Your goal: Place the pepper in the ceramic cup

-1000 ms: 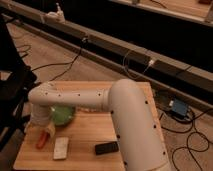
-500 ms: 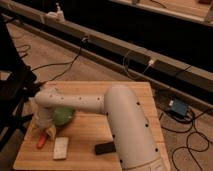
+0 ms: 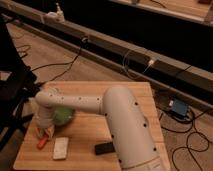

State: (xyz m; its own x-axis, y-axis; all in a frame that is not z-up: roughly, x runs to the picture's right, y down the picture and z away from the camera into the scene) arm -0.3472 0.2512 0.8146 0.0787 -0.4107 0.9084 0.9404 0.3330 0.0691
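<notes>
The red-orange pepper [image 3: 42,142] lies on the wooden table [image 3: 135,97] near its front left corner. My gripper [image 3: 45,130] hangs from the white arm [image 3: 100,102] at the table's left side, low over the pepper's upper end and touching or nearly touching it. The green pan [image 3: 65,116] sits just right of the gripper, partly covered by the arm. The ceramic cup does not show; it is hidden or out of view.
A flat white rectangular object [image 3: 61,148] lies right of the pepper, and a flat black object [image 3: 104,148] lies further right near the front edge. A dark chair [image 3: 15,95] stands left of the table. Cables and a blue box [image 3: 177,107] lie on the floor to the right.
The arm's end has moved down, bringing the gripper low over the pepper. The pepper and the other objects have stayed in place.
</notes>
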